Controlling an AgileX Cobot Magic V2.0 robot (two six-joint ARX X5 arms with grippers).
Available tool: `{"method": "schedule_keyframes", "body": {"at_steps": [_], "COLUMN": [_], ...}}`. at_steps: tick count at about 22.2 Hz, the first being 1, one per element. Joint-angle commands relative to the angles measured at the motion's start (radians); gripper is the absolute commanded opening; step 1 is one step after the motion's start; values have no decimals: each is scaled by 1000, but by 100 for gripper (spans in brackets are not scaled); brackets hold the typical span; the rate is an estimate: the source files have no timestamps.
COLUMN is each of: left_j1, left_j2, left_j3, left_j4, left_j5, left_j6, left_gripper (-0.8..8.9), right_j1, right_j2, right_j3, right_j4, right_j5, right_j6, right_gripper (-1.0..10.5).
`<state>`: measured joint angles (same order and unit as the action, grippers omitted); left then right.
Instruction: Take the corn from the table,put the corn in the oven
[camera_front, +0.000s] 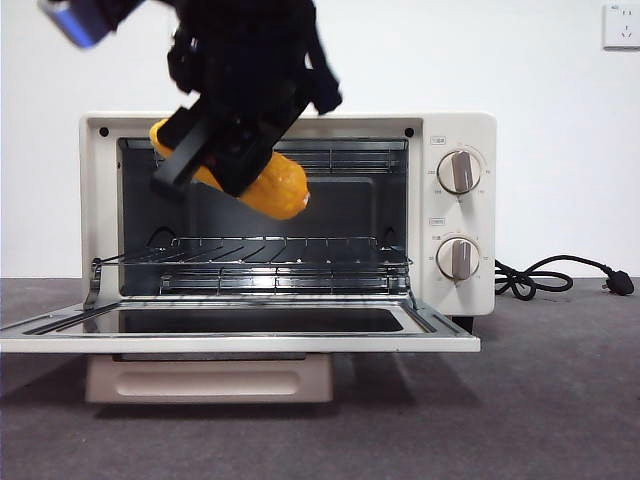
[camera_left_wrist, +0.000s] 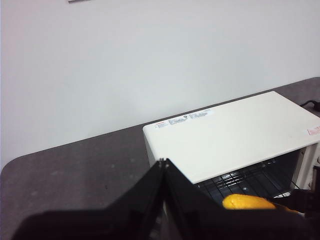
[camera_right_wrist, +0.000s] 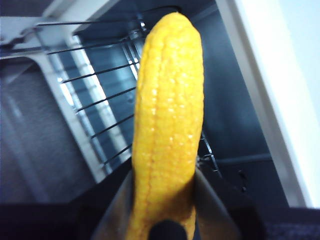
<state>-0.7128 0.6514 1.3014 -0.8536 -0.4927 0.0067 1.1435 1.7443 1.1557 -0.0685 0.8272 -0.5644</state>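
Item: yellow-orange kernelled corn cob (camera_front: 270, 185), clamped in the right gripper (camera_front: 225, 150).
Location: at the open cream-white toaster oven's (camera_front: 455, 215) mouth, above its wire rack (camera_front: 270, 250).
Axis: tip slants up and to the left.
Left gripper (camera_left_wrist: 163, 165): jaws closed, empty, beside the oven.

Lying flat and dark grey, the table (camera_front: 560, 400); bearing the oven (camera_front: 455, 130) with its door folded down, below the fingers, and a black cord (camera_front: 545, 277) trailing beside.
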Motion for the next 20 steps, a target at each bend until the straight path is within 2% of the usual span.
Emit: {"method": "schedule_keyframes", "body": {"at_steps": [1,7,16,20], "left_j1": [-2,-2,-2,-2], "left_j2": [-4,-4,-4,-4], "left_j3": [-8,-8,-8,-8], "left_j4": [1,2,2,1], "left_j5": [-6,-6,-6,-6], "left_j6": [-2,2,2,2], "left_gripper": [-6,-6,-6,-6], "right_j1": [-13,-58,-122,-129], "right_j2": [38,73,73,73], "right_j3": [3,3,3,3], "right_j4": [45,71,60,46], "right_j5": [21,70,52,31], "right_j6": [-44,-45,-43,-38], "right_gripper": [-13,-13,8,137]}}
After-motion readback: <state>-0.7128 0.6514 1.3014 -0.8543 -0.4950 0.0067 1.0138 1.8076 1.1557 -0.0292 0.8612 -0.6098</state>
